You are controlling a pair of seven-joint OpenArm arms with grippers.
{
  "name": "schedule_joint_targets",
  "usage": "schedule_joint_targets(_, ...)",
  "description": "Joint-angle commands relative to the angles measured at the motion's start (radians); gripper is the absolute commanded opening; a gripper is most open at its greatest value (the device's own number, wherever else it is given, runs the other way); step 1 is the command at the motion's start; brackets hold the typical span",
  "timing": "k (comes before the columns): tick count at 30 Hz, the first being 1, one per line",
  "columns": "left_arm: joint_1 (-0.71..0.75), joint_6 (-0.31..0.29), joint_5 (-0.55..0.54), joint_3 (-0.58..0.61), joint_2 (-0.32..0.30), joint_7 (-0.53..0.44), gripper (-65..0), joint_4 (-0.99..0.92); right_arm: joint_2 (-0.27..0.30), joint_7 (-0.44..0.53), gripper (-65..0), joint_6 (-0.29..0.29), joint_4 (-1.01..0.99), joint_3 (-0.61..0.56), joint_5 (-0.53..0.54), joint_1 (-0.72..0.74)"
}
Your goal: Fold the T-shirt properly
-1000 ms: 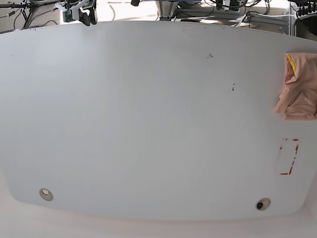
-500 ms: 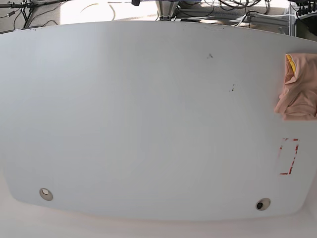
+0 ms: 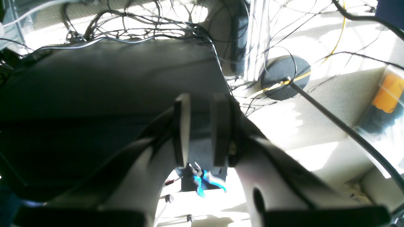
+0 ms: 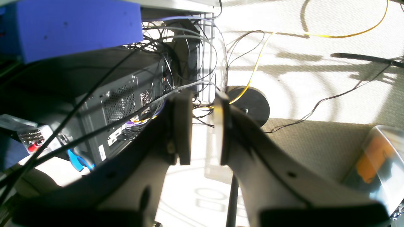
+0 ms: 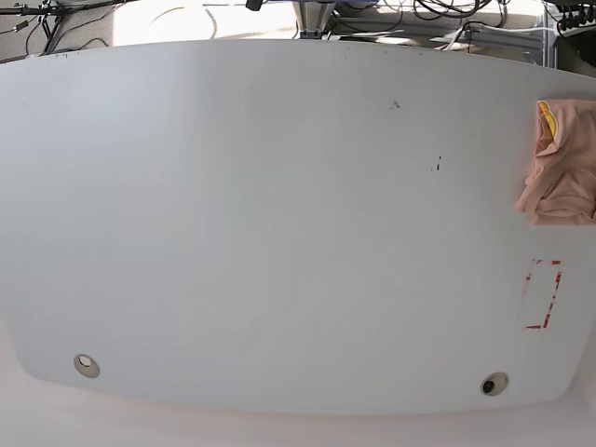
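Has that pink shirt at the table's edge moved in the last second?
No. The T-shirt lies bunched at the same spot above the red rectangle mark on the table.

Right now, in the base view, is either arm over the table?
No: the table carries only the T-shirt, bunched at its right edge, and a red tape outline, with no arm above them.

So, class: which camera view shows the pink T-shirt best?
The base view. The T-shirt lies bunched at the right edge of the white table, partly cut off by the frame. Neither wrist view shows it: both look past their own jaws at cables and floor.
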Motion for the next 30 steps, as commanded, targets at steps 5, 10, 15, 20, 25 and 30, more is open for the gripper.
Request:
schedule_joint_targets(5, -0.172, -0.006, -0.004, 0.007, -0.02, -0.054, -54.4, -0.292, -0.007, 0.007, -54.1, -0.001, -0.209, 0.001, -0.048, 0.144)
schedule_joint_targets(10, -0.278, -0.006, -0.001, 0.01, -0.02, -0.132, -54.4, -0.479, -0.004, 0.011, -53.7, -0.039, -0.336, -0.002, -0.06, 0.247)
schedule_joint_targets(15, -0.37, -0.004, -0.001, 0.01, -0.021, -0.16, -54.3, -0.595, -0.001, 0.042, -53.4, -0.062, -0.435, -0.005, -0.06, 0.315)
schedule_joint_targets(20, -0.417, 0.056, -0.001, 0.012, -0.023, -0.16, -54.3, -0.621, 0.02, 0.047, -53.3, -0.071, -0.521, -0.01, -0.061, 0.381)
schedule_joint_targets(25, -0.45, 0.092, 0.0, 0.014, -0.023, -0.16, -54.3, -0.625, 0.026, 0.047, -53.3, -0.073, -0.57, -0.047, -0.061, 0.425)
schedule_joint_targets(30, -0.466, 0.097, 0.0, 0.014, -0.02, -0.158, -54.3, -0.627, 0.026, 0.042, -53.3, -0.116, -0.574, -0.078, -0.061, 0.436)
